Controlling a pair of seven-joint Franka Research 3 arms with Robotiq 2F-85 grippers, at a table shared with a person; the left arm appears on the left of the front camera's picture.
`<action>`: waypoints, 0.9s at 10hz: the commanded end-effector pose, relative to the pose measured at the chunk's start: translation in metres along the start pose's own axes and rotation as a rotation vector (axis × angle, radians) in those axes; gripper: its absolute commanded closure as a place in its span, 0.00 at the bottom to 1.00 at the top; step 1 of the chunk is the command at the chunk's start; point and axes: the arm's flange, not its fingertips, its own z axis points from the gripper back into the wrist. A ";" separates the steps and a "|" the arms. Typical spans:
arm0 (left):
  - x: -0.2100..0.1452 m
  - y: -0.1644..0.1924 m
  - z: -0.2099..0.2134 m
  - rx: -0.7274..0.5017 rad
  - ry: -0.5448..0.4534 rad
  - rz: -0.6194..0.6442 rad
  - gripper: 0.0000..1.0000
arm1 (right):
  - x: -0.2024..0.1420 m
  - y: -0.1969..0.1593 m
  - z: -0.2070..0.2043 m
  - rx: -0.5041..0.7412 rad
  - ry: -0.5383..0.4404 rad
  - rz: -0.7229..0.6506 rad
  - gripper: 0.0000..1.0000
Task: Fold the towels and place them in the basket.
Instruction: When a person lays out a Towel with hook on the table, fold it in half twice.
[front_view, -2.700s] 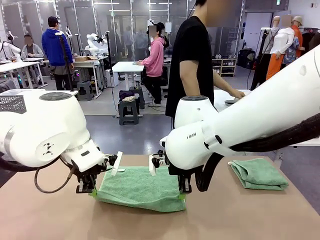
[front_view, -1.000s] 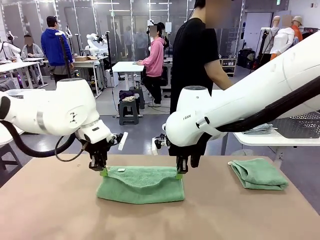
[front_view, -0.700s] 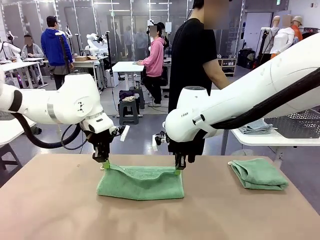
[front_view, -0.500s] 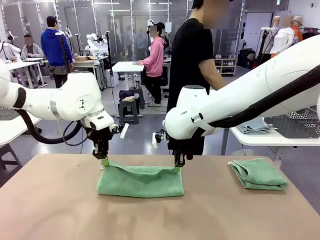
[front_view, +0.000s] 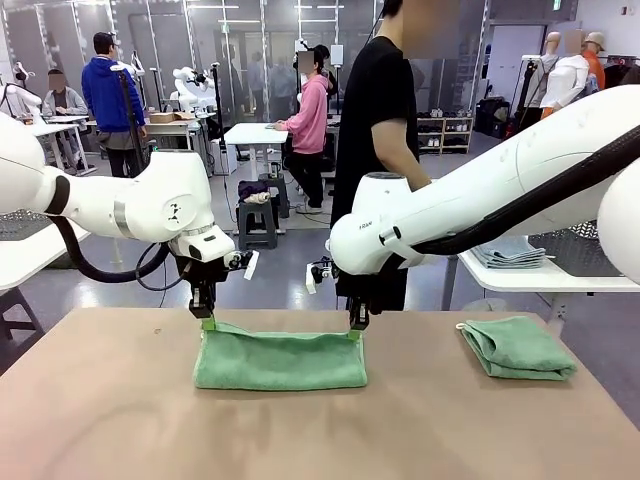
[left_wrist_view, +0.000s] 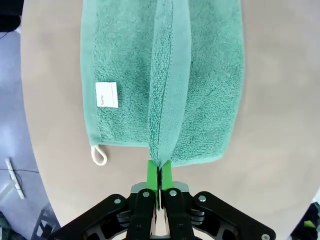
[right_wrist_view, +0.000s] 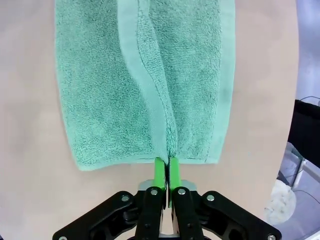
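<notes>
A mint-green towel (front_view: 279, 361) lies folded over itself in the middle of the table. My left gripper (front_view: 207, 322) is shut on its far left corner edge, and my right gripper (front_view: 353, 332) is shut on its far right corner edge. The left wrist view shows the green pads (left_wrist_view: 159, 172) pinching the towel's (left_wrist_view: 165, 75) hem, with a white label (left_wrist_view: 106, 94) and a white loop (left_wrist_view: 98, 155) beside it. In the right wrist view the green pads (right_wrist_view: 166, 172) clamp the hem of the towel (right_wrist_view: 150, 80). A second towel (front_view: 516, 348), folded, rests on the table to the right. Grey mesh baskets are partly in view on the side tables at the left and right.
A person in a black shirt (front_view: 376, 140) stands at the far side, hand near a side table (front_view: 545, 276) that carries folded grey cloths (front_view: 510, 253). Bare brown tabletop (front_view: 320, 440) spreads in front of the towel.
Both grippers carried the towel's near edge up, over and away from me, folding it in half; the pinched edge now hangs at the far side, lower than half a second ago.
</notes>
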 end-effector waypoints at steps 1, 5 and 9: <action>0.003 0.019 -0.009 0.034 0.017 0.007 0.96 | 0.002 -0.010 -0.005 -0.012 0.040 -0.047 0.96; 0.001 0.037 -0.020 0.076 0.030 0.033 0.96 | 0.005 -0.013 -0.011 -0.038 0.074 -0.101 0.96; 0.001 0.038 -0.025 0.101 0.013 0.039 0.77 | 0.007 -0.012 -0.013 -0.052 0.053 -0.096 0.76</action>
